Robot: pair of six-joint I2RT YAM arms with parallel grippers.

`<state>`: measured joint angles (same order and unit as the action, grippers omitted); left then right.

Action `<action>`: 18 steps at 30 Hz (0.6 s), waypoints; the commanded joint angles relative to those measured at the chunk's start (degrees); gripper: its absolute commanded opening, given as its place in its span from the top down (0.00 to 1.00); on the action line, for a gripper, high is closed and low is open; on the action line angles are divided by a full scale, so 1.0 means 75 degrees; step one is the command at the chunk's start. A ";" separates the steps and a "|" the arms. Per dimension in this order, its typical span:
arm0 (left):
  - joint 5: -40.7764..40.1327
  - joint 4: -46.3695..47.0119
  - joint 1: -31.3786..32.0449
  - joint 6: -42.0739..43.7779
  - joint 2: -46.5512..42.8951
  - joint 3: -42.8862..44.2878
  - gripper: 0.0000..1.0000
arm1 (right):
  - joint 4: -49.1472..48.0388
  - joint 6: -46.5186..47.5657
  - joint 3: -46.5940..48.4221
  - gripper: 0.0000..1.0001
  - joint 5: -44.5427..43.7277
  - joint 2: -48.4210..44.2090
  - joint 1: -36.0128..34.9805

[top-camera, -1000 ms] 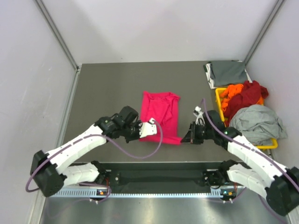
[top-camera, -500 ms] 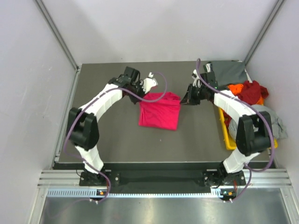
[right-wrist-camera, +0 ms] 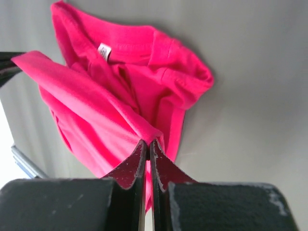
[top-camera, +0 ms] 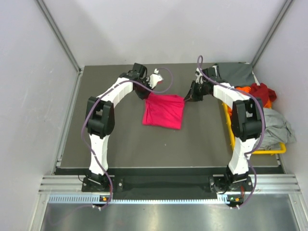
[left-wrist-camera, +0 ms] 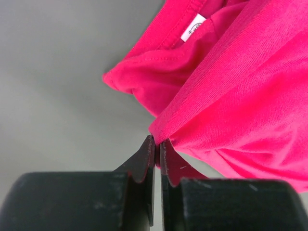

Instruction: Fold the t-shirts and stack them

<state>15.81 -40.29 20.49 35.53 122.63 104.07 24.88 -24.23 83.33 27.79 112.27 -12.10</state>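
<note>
The magenta t-shirt (top-camera: 163, 111) lies mid-frame in the overhead view on the dark matte table (top-camera: 115, 139). It is doubled over into a soft, rough square with a puffy lower edge. Both arms reach to its upper edge.

The left gripper (left-wrist-camera: 155, 144) has its black fingers pinched tight on a thin fold of cloth at the shirt's upper left corner. The right gripper (right-wrist-camera: 147, 144) is clenched the same way on the upper right corner, with fabric draping away from its tips.

Up close, the cotton shows a fine knit grain, a stitched neckline and a small white neck label (right-wrist-camera: 104, 50).

At the right edge of the overhead view, a yellow plastic bin (top-camera: 269, 151) holds a crumpled orange shirt (top-camera: 242, 91), a dark red shirt (top-camera: 261, 94) and a light grey shirt (top-camera: 275, 126). A dark grey shirt (top-camera: 234, 74) lies flat above the bin.
</note>
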 commanded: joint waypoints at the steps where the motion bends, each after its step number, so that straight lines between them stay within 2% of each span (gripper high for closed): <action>1: -0.0046 0.0368 -0.0166 -0.0213 0.0020 0.0339 0.87 | -0.0305 -0.0050 0.0385 1.00 -0.0529 0.0113 0.0230; 2: -0.0011 0.0554 -0.0166 -0.0283 0.0044 0.0350 0.83 | -0.0411 -0.0097 0.0374 1.00 -0.0576 0.0183 0.0265; 3: -0.0034 0.0637 -0.0166 -0.0365 0.0090 0.0397 0.75 | -0.0481 -0.0190 0.0409 0.96 -0.0646 0.0218 0.0300; 4: -0.0104 0.0696 -0.0166 -0.0575 0.0114 0.0525 0.64 | -0.0633 -0.0226 0.0455 0.75 -0.0798 0.0276 0.0335; 6: -0.0385 0.0720 -0.0247 -0.0926 0.0149 0.0863 0.55 | -0.0693 -0.0215 0.0642 0.63 -0.0997 0.0429 0.0429; 7: -0.0421 0.0708 -0.0317 -0.1079 0.0126 0.0947 0.45 | -0.0681 -0.0203 0.0666 0.63 -0.1172 0.0429 0.0464; 9: -0.0223 0.0615 -0.0644 -0.1593 -0.0223 0.0879 0.44 | -0.0797 -0.0121 0.0388 0.63 -0.1314 0.0080 0.0453; 11: 0.0348 0.0556 -0.0879 -0.1888 -0.0924 0.0412 0.43 | -0.1441 0.0053 -0.0371 0.61 -0.1315 -0.0600 0.0336; 13: 0.1109 0.0696 -0.0998 -0.1914 -0.1743 -0.1573 0.43 | -0.1899 0.0334 -0.0808 0.52 -0.1175 -0.0940 0.0219; 14: 0.1114 0.0697 -0.0998 -0.1913 -0.1749 -0.1583 0.43 | -0.1912 0.0394 -0.0833 0.52 -0.1047 -0.0942 0.0184; 15: 0.1590 0.0847 -0.0928 -0.1901 -0.2201 -0.2523 0.43 | -0.1807 0.0453 -0.0833 0.50 -0.0883 -0.0872 0.0137; 18: 0.1934 0.0896 -0.0788 -0.2029 -0.2638 -0.3676 0.43 | -0.1619 0.0652 -0.0670 0.50 -0.1080 -0.0707 -0.0027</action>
<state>22.59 -34.39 11.94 22.55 107.04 83.40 15.66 -22.46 77.28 19.77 108.60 -10.55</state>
